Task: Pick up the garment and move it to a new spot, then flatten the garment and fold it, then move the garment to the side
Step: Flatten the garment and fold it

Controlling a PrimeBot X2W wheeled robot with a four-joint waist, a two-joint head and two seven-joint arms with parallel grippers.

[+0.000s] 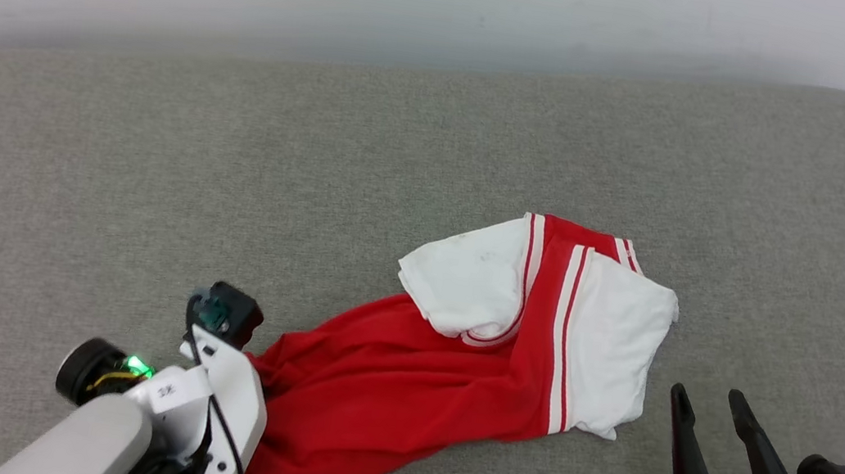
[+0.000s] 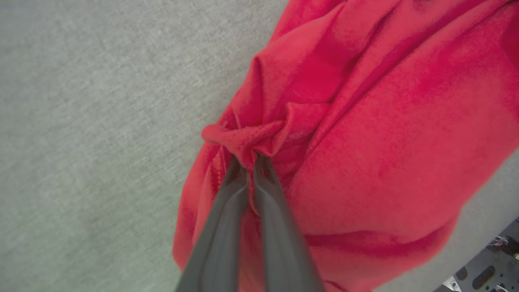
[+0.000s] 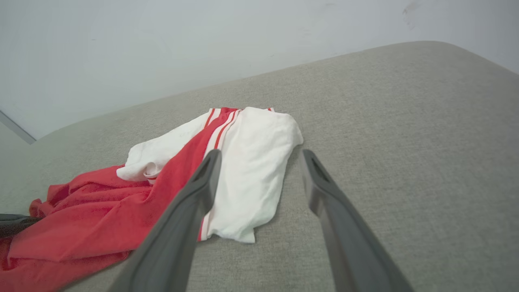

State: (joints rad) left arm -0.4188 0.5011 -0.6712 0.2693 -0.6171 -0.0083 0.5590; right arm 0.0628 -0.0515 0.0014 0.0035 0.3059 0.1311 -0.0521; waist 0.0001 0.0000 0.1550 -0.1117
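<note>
The garment (image 1: pixel 402 383) lies crumpled in the lower centre of the head view, on the grey cushion (image 1: pixel 150 174). My left gripper (image 2: pixel 249 162) is clamped on a red fold of it. My right gripper (image 1: pixel 707 393), lower right, has its fingers apart, empty.

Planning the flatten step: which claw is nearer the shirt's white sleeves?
Right. Right claw open beside the sleeves, not touching; left claw shut on the shirt's red end, farther off.
</note>
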